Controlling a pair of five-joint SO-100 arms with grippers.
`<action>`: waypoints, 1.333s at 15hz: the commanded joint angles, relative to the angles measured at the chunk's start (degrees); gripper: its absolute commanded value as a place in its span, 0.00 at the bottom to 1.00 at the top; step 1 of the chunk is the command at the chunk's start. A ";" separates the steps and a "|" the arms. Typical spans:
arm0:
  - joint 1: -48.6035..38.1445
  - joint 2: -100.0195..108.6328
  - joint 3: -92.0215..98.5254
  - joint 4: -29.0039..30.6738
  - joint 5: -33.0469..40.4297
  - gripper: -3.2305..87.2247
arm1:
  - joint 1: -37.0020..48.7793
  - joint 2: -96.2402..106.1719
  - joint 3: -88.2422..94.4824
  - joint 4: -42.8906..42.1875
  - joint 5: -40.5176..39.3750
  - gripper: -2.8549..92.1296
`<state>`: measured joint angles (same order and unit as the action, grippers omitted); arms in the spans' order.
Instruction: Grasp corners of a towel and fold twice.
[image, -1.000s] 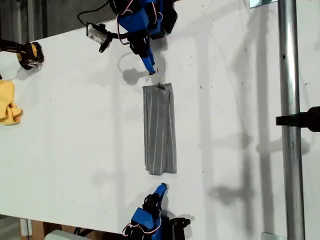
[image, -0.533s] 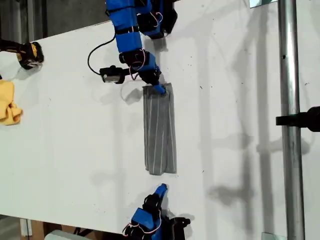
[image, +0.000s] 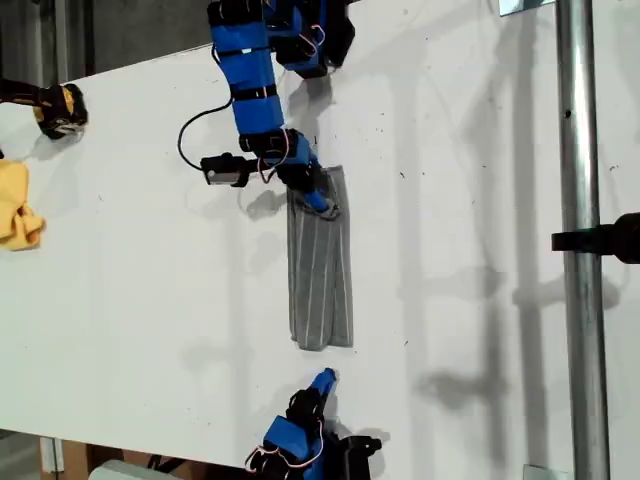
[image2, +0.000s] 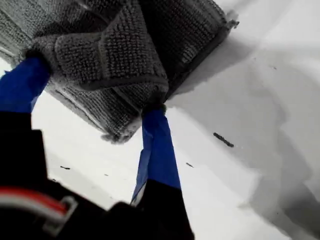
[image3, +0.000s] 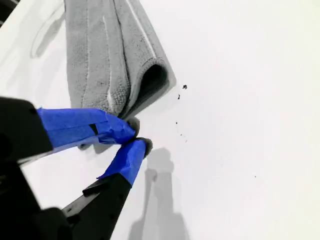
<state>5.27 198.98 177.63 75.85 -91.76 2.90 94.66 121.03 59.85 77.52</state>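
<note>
The grey striped towel (image: 320, 270) lies folded into a long narrow strip on the white table. My first gripper (image: 318, 203) is down on the strip's end nearest the exterior view's top. In the first wrist view its blue fingers (image2: 156, 145) are spread open, with a raised bunch of towel (image2: 115, 55) between the tips (image2: 92, 90). One squared corner (image2: 227, 22) shows past them. My second gripper (image: 324, 378) rests just beyond the strip's other end, apart from it. Its taped tips (image3: 135, 135) are shut with nothing in them, close to the towel's folded edge (image3: 150, 80).
A small yellow cloth (image: 18, 205) and a black-and-yellow object (image: 60, 108) lie at the exterior view's left edge. A metal pole (image: 580, 250) with a black clamp (image: 610, 238) runs down the exterior view's right side. The table's front edge is close to the second arm.
My first arm came down from beyond the towel's end onto it, and its tip slid a little way along the strip. The second arm has not moved.
</note>
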 joint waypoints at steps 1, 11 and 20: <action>0.62 0.35 -0.53 0.26 -0.79 0.05 | 0.18 -1.85 -3.52 -3.60 -0.35 0.44; 1.32 0.35 -0.62 0.35 -1.58 0.05 | -1.32 29.00 5.01 16.44 1.76 0.46; 2.72 0.35 -1.05 0.53 -2.72 0.04 | 2.64 -6.50 -4.48 5.54 2.37 0.47</action>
<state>7.21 198.98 177.45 75.94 -93.87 5.01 90.44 121.99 64.16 79.98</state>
